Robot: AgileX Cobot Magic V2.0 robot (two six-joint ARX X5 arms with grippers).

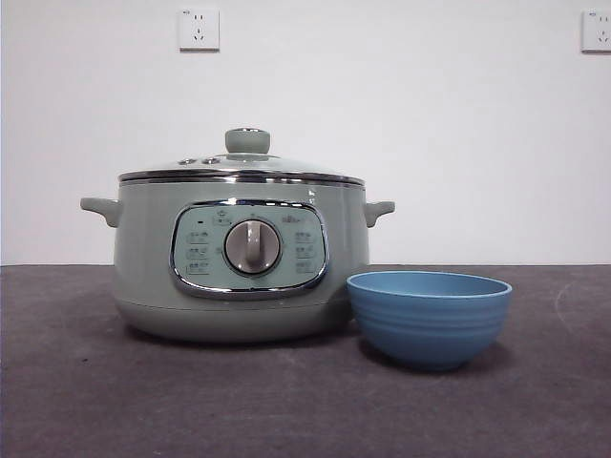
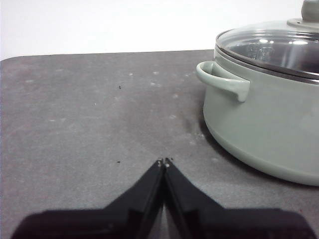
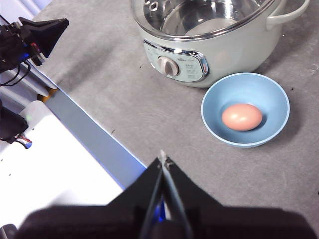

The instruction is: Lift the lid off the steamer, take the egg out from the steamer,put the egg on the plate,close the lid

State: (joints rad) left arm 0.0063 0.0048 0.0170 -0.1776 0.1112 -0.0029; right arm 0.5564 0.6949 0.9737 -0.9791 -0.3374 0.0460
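Note:
The sage-green steamer stands on the dark table with the lid resting on it, knob up. The blue plate, a small bowl, stands just right of the steamer's front. In the right wrist view a tan egg lies inside the plate, next to the steamer. My right gripper is shut and empty, high above the table's front edge. My left gripper is shut and empty, low over the table, apart from the steamer's side handle. Neither arm shows in the front view.
Two wall sockets sit on the white wall behind. The right wrist view shows the table's front edge with a blue strip and a white surface beyond it, and the other arm's black tip with cables.

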